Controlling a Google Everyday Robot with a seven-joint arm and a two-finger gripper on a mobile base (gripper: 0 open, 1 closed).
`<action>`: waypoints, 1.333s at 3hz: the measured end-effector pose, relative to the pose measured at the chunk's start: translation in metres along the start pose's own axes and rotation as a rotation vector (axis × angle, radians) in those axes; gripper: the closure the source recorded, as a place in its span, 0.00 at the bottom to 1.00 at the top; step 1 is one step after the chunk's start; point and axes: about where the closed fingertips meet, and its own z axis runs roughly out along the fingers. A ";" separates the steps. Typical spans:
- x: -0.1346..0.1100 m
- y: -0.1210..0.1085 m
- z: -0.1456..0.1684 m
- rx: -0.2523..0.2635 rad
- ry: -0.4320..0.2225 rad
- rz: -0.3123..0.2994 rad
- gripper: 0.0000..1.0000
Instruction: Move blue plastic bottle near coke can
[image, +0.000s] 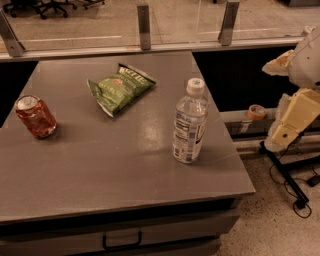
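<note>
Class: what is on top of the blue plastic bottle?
A white cap tops the blue plastic bottle; whatever it covers is hidden. The gripper sits right of the table.

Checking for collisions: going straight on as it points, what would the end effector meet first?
Cream end effector, right of the grey table, seems angled down: likely the black stand leg first; depth unclear.

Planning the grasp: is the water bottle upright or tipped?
Upright: the blue plastic bottle stands on its base, white cap on top. The gripper hangs right of the table.

Clr plastic bottle (189, 125), glossy coke can (36, 117), matt cream tool (281, 136) far R
</note>
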 end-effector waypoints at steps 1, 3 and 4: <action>-0.018 0.003 0.032 -0.078 -0.218 -0.006 0.00; -0.053 0.023 0.055 -0.212 -0.642 0.035 0.00; -0.058 0.022 0.048 -0.209 -0.833 0.078 0.00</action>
